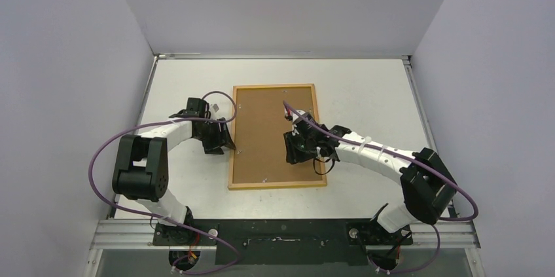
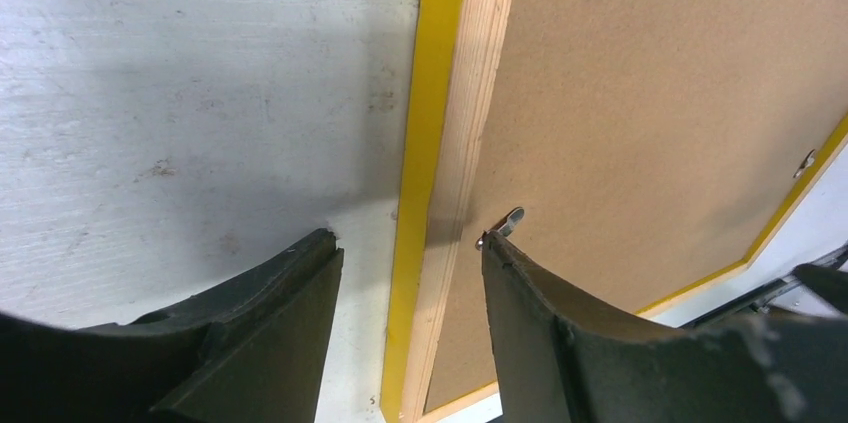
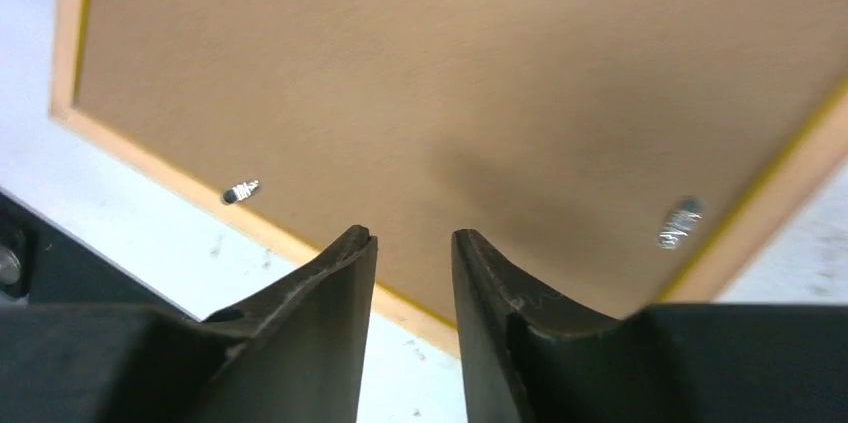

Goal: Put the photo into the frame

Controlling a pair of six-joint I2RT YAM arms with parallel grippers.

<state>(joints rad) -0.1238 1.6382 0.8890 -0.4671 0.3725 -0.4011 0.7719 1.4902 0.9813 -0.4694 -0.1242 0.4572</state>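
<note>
The frame [image 1: 275,86] lies face down in the middle of the table, its light-wood back up and a plain brown backing board [image 1: 268,133] sitting in it. The photo is hidden. My left gripper [image 1: 226,143] is open at the frame's left side. In the left wrist view its fingertips [image 2: 408,240] straddle the yellow-edged rail [image 2: 455,143]; one tip rests by a small metal tab [image 2: 505,221], the other over the table. My right gripper [image 1: 291,149] stands open just above the board's right half, nothing between its fingers [image 3: 412,235].
Two more metal tabs [image 3: 240,192] [image 3: 680,223] show on the board [image 3: 450,73] near the frame's rail [image 3: 150,158]. White walls enclose the table on three sides. The black mounting bar [image 1: 281,231] runs along the near edge.
</note>
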